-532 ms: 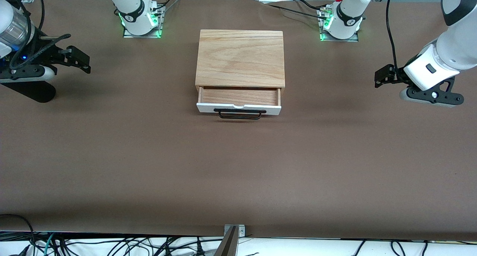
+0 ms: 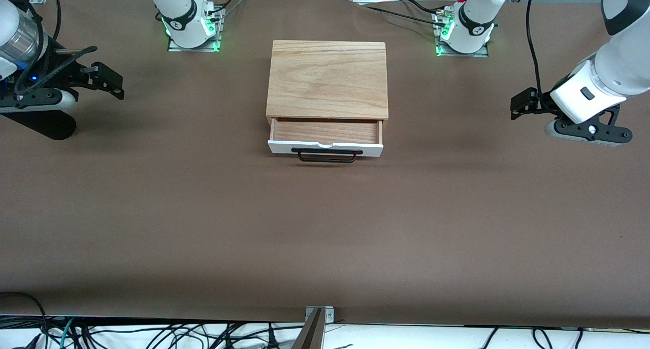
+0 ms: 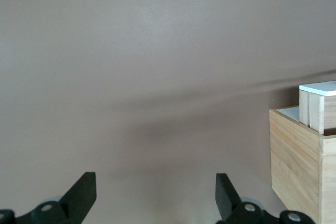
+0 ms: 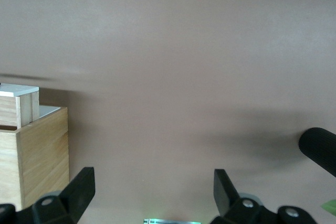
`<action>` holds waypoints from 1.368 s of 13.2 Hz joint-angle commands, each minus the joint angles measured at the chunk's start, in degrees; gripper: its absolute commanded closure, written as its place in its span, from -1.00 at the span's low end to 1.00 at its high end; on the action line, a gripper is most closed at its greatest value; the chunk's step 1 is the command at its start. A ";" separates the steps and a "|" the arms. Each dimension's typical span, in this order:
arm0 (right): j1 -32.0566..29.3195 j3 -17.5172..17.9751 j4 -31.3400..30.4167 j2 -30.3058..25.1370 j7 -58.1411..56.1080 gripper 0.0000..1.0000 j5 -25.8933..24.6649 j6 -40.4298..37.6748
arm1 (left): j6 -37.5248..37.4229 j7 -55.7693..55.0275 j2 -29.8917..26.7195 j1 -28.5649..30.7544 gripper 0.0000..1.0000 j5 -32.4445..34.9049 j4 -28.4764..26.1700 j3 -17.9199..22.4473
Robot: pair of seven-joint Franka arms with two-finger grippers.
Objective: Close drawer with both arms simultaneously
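Drawer (image 2: 325, 138) stands pulled partway out of the oak-grain box (image 2: 327, 78), its white front and black wire handle (image 2: 327, 155) on the side of the box nearer the front camera; tray looks empty. Box sits mid-table, between the two arm bases. Both grippers are well apart from the drawer, each out toward its own arm's end of the table, above the brown cover: left gripper (image 2: 518, 106) with fingers spread wide and empty, right gripper (image 2: 111, 83) likewise spread and empty. Risks, as I judge them: the box looks unfastened, so a push landing off-centre, or one arm arriving ahead of the other, could skew the drawer in its slot or slide the whole box toward the bases; a fingertip catching the handle could jam it. Table (image 2: 325, 227) is a flat, matte brown sheet, faintly creased. Cables trail along the table's nearest edge, and green-lit base mounts lie farthest from the camera.
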 commanded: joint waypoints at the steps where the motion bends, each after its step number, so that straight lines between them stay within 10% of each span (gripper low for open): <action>1: 0.15 -0.06 -0.72 -0.96 0.70 -1.00 0.16 -0.41 | -0.28 0.07 0.73 0.21 -1.00 -1.14 1.62 0.08; 18: 0.07 -0.32 -0.63 -0.79 0.62 -1.00 -0.02 -0.50 | -0.28 1.03 0.91 0.21 -1.00 -1.67 1.62 0.17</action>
